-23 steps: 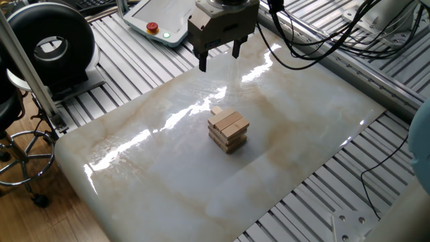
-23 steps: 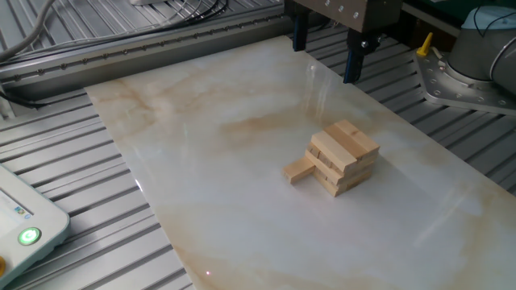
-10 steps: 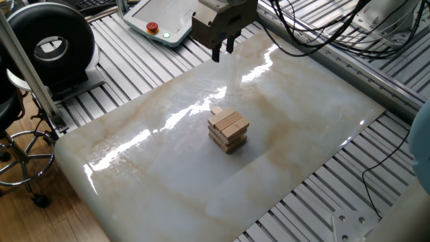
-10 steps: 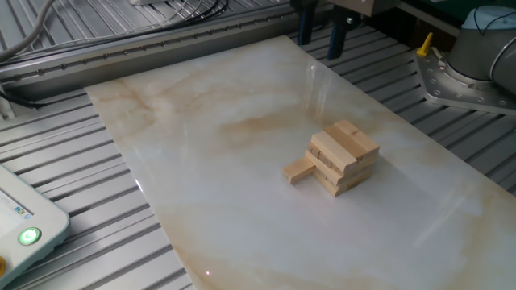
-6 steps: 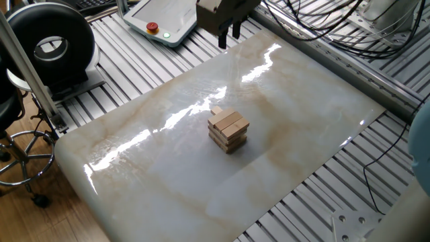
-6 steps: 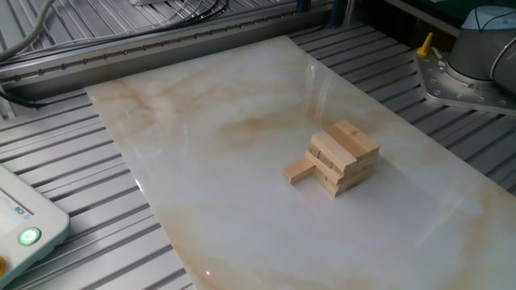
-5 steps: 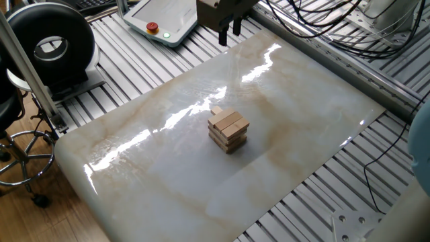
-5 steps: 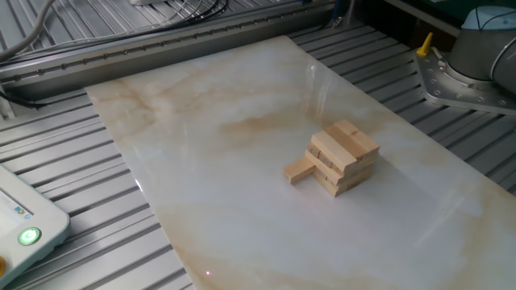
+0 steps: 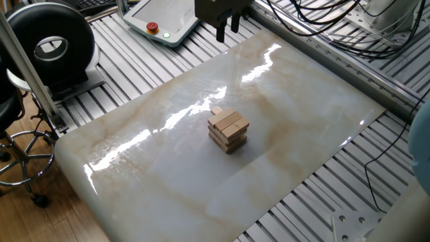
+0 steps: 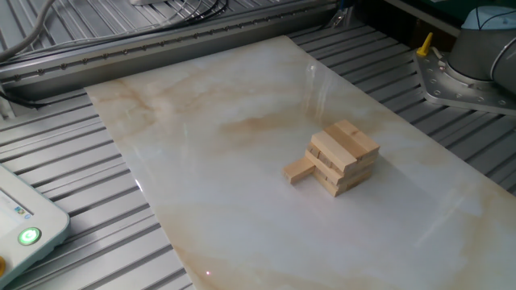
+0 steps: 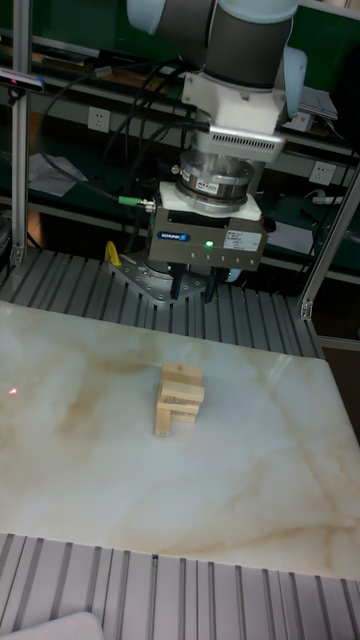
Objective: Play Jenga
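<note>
The Jenga (image 9: 228, 130) stack stands near the middle of the marbled worktop (image 9: 302, 134), a short tower of crossed layers. One block (image 10: 299, 169) sticks out at the base, toward the left of the frame in the other fixed view, its long axis running across that of the top layer.

The pincer (image 9: 225, 25) hangs at the top edge of one fixed view, well apart from the tower and clear above the worktop's far side. From it the stack lies down and slightly right in that frame. Its two fingers show a little apart with nothing between them, so it reads as partly open and empty.

The tall fixed view shows what the others cut off: the pincer (image 11: 195, 288) body and wrist, behind and above the stack (image 11: 180, 397), fingertips plainly visible. The other fixed view shows the protruding block most plainly, but hardly any pincer.

Any next move probably has to bring the pincer down toward that block.
</note>
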Robot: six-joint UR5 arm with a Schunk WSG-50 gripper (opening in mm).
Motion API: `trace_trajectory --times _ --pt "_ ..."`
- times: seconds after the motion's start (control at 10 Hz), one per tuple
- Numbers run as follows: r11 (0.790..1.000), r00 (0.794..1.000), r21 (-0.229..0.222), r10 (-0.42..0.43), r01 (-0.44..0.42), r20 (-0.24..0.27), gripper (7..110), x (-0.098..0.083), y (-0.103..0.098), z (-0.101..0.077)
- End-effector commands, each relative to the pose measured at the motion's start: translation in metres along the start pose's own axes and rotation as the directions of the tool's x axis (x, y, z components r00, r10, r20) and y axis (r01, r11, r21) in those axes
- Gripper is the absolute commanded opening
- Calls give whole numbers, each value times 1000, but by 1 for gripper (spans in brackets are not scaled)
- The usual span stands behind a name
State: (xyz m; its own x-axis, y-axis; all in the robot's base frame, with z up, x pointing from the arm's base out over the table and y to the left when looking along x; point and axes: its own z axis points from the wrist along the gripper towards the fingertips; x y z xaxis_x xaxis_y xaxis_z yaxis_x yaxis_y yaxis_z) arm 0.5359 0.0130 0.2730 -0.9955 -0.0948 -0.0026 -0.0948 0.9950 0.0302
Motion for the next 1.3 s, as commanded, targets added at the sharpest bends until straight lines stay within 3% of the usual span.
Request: trace_trajectory --times 0.0,0.2,0.5,0.7,1.2 --pt "997 997 -48 55 -52 51 44 -13 11 -4" --pt "997 995 -49 65 -61 73 44 -18 11 -4" --pt "1000 998 -15 29 -28 51 44 -16 4 1" --pt "1000 999 11 0 0 32 44 -25 -2 18" --pt "999 998 -18 -46 47 35 44 -46 9 59"
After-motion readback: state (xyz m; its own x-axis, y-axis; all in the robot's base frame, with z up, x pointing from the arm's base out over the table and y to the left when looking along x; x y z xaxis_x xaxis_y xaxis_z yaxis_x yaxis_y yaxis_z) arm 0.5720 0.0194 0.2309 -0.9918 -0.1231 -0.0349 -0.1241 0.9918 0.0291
